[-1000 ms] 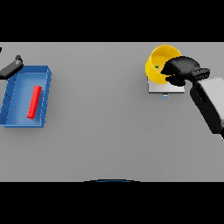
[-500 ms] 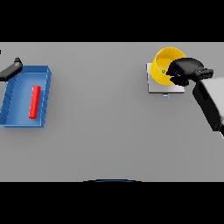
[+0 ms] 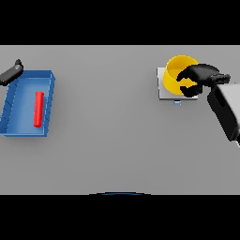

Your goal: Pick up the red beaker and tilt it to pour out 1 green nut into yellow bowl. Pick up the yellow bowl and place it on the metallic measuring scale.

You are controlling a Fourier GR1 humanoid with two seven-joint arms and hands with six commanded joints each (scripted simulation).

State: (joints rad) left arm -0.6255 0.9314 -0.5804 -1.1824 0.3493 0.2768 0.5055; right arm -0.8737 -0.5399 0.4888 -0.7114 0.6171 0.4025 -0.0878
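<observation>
Right hand (image 3: 199, 78) opens at the rim of the round yellow bowl (image 3: 177, 75), letting go of it on the flat metallic scale (image 3: 162, 92); slim red beaker (image 3: 38, 109) lies in a rectangular blue tray (image 3: 47, 80); left hand (image 3: 11, 73) at the desk's (image 3: 108, 140) left edge.

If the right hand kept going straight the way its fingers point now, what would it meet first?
The right hand reaches leftward from the right, fingers opening at the yellow bowl's rim over the scale. So the bowl comes first, and seems already touched; depth is uncertain.

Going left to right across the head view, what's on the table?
Left hand → blue tray holding the red beaker → metallic scale → yellow bowl sitting on it → right hand at the bowl's rim.
</observation>
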